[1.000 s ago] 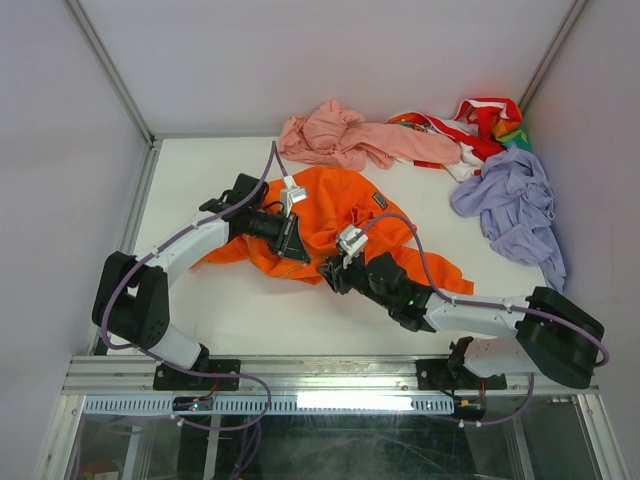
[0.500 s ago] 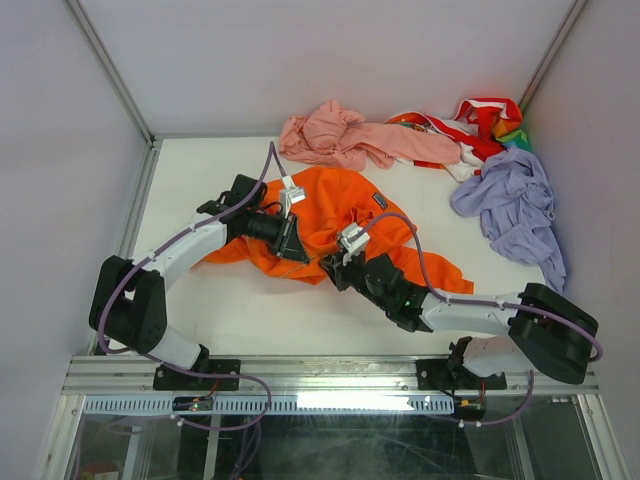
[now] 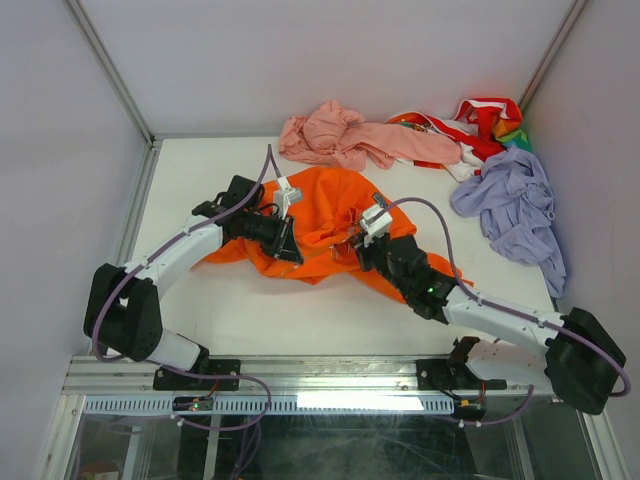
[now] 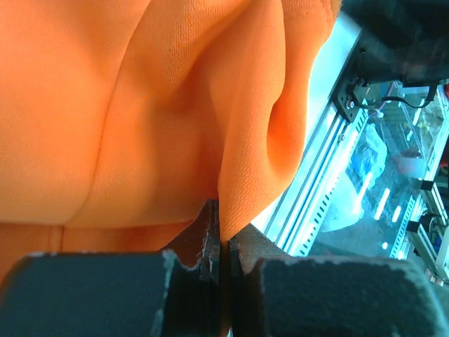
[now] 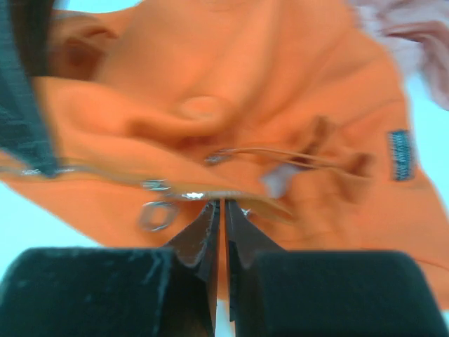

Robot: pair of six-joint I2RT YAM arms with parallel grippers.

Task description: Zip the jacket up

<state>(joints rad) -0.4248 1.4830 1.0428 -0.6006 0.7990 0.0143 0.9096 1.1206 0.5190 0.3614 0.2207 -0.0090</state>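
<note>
The big bright orange cloth jacket [image 3: 325,205] lies crumpled in the middle of the white table [image 3: 250,310]. The left gripper [image 3: 287,240] is pressed together, pinching a fold at its near edge. The right gripper [image 3: 357,245] is pressed together too, on the edge by the metal zipper [image 5: 156,185]. There is bare table in front. The pale pink garment [image 3: 345,140] and the lilac garment [image 3: 510,205] crowd the back and right. The right gripper has moved back and to the right since a second ago.

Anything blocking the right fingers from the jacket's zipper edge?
Nothing visible. The right gripper sits right at the zipper edge of the jacket, with a metal ring just beside its fingers. The left gripper pinches a fold elsewhere.
</note>
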